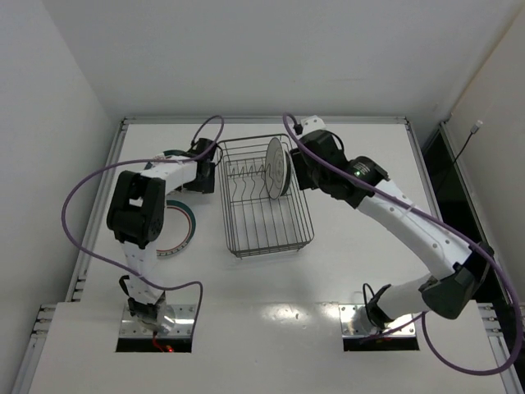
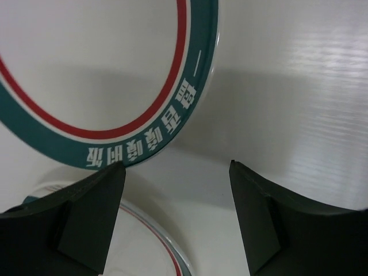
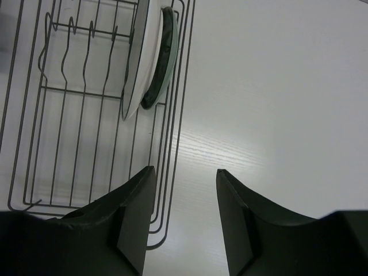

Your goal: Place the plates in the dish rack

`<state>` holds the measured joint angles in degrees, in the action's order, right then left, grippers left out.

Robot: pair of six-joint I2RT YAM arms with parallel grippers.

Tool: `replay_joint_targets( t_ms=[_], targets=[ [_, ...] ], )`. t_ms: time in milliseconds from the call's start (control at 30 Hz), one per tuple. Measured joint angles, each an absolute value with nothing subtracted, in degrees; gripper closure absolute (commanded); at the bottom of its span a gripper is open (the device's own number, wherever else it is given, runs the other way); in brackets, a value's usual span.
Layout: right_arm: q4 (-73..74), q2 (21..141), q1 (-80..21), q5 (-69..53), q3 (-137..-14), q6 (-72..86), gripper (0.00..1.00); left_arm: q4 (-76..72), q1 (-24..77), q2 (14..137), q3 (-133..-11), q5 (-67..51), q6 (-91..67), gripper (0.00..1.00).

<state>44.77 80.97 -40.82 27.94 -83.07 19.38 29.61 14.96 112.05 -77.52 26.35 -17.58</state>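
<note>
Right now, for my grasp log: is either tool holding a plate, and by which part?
Nothing is held. The left tool is open near a teal-and-red banded plate; the right tool is open beside the dish rack.

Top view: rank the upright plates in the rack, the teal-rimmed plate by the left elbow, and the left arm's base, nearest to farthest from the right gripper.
1. upright plates, far right of the dish rack, beside the right gripper.
2. teal-rimmed plate, on the table left of the rack.
3. left arm's base, near-left table edge.
</note>
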Motion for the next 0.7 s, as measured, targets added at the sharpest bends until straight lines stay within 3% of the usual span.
replay_joint_targets(
  t_ms=[133,433,467,533,567,700],
  targets=[
    [44.75,78.11,-40.01,27.51,-83.05,18.92,0.56,30.72,13.85,115.42,-80.23,25.26,-16.82,0.3],
    [44.71,76.29,-38.26,26.35,-83.07,17.91,0.56,30.52,11.68,118.78,-83.94,24.32,-16.62,0.49],
    [44.75,76.29,-37.98,26.28,-83.13,17.89,0.56,30.52,11.68,118.98,-84.07,24.21,-16.53,0.75],
    [44.95,76.42,-37.74,26.24,-83.53,17.87,0.56,30.46,11.68,119.37,-84.62,24.67,-15.66,0.96],
    [45.08,76.49,-37.54,25.91,-83.83,17.8,0.56,30.28,11.81,119.66,-85.23,26.04,-15.0,1.0],
    [45.23,76.6,-36.77,25.17,-84.77,17.52,0.56,31.83,11.53,121.16,-86.91,29.69,-14.46,1.0]
  ],
)
